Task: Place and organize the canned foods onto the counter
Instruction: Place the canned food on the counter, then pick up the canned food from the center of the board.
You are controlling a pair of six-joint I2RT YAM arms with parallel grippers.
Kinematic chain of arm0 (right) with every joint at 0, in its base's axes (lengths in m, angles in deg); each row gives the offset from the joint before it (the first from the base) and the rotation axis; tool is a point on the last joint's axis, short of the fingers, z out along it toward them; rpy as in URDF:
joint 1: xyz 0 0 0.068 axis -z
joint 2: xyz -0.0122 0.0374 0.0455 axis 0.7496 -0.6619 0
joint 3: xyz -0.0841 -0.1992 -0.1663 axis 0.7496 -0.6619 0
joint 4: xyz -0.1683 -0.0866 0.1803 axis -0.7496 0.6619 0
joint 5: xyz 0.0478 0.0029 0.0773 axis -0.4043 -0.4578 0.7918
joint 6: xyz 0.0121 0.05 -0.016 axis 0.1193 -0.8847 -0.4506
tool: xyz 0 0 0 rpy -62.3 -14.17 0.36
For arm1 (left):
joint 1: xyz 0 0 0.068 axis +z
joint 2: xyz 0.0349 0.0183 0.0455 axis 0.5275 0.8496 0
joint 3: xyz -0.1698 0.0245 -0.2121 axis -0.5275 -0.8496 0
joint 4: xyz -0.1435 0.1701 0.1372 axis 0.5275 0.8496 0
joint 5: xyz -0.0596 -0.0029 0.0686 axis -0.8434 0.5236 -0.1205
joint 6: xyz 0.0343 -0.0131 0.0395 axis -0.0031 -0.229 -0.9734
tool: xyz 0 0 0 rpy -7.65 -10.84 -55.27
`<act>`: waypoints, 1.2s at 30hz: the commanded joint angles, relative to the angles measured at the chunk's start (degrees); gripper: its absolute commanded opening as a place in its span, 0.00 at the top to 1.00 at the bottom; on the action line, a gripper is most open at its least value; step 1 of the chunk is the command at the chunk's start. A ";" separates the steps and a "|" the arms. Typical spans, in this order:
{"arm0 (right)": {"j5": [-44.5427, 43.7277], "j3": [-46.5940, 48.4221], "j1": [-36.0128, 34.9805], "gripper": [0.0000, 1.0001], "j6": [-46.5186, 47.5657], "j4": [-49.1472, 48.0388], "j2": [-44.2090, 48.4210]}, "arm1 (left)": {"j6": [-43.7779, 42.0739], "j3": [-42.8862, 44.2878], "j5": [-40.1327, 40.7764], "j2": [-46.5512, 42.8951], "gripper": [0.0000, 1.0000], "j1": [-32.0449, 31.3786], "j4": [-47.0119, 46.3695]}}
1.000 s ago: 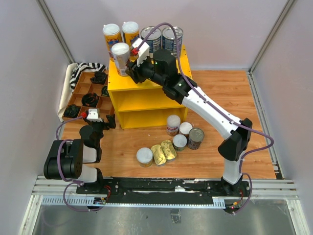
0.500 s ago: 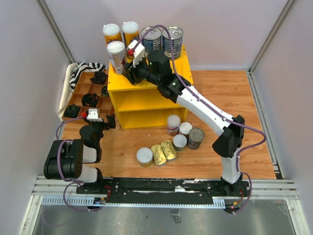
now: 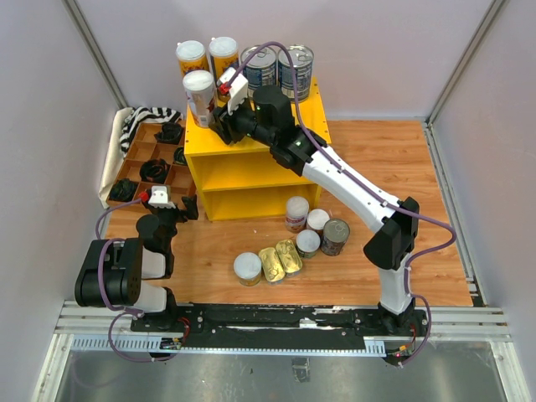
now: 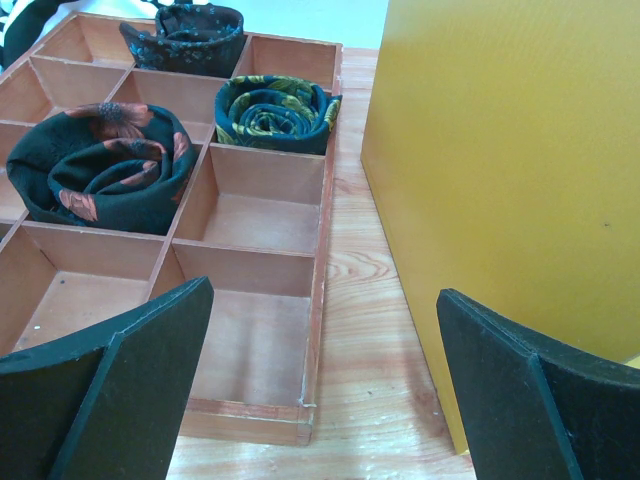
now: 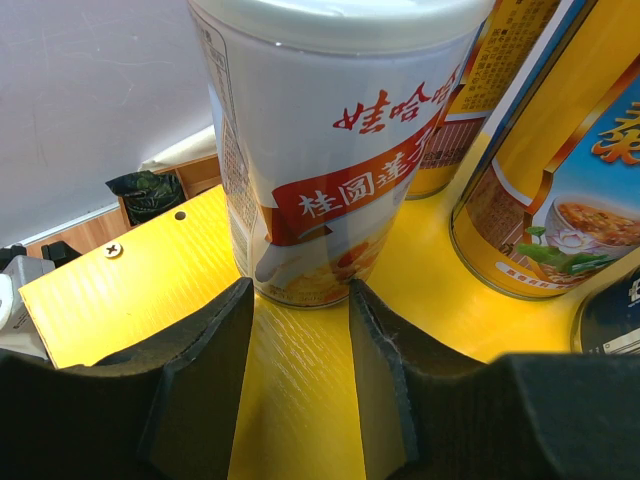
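Since a second ago the right arm has moved slightly left and down over the yellow counter (image 3: 251,138), carrying the white-lidded can (image 3: 199,94) beside the two tall cans. Its fingers (image 5: 300,330), part open, sit just clear of the can's base, apparently released. Left fingers (image 4: 320,390) are spread wide, empty.

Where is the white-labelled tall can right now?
In the top view, the white-labelled tall can stands on the yellow counter's front-left top corner, before two orange tall cans, at the right tool.

Lab test cell: plain grey walls (image 3: 377,50), aluminium frame rail (image 3: 285,322), arms bolted to wooden tabletop (image 3: 377,151)
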 commanded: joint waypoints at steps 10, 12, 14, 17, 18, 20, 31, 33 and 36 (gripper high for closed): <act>0.82 -0.01 0.90 0.56 -0.72 -2.17 0.39 | -0.72 0.59 -0.31 0.35 0.00 -0.31 -1.03; 0.82 -0.46 0.90 0.56 -0.81 -2.22 0.76 | -0.74 0.59 -0.31 0.35 0.00 -0.25 -1.03; 0.84 -1.09 0.85 0.56 -0.82 -2.47 1.34 | -0.70 0.59 -0.31 0.35 0.00 -0.26 -1.03; 0.76 -2.86 0.90 0.56 -1.02 -3.27 3.03 | -0.72 0.65 -0.31 0.33 0.00 -0.29 -1.02; 0.82 -3.57 1.03 0.56 -1.18 -3.51 3.71 | -0.70 0.60 -0.32 0.35 0.01 -0.28 -0.98; 0.83 -4.94 1.26 0.56 -1.54 -3.94 5.28 | -0.73 0.59 -0.29 0.32 0.00 -0.28 -1.03; -1.50 -19.05 2.43 0.54 -4.10 -7.41 18.07 | -0.69 0.60 -0.30 0.30 0.00 -0.30 -1.02; -2.17 -22.02 2.48 0.54 -4.53 -8.21 20.48 | -0.72 0.63 -0.33 0.35 0.00 -0.24 -1.03; -4.06 -26.63 2.44 0.54 -5.22 -9.88 24.10 | -0.70 0.60 -0.30 0.31 0.00 -0.31 -1.06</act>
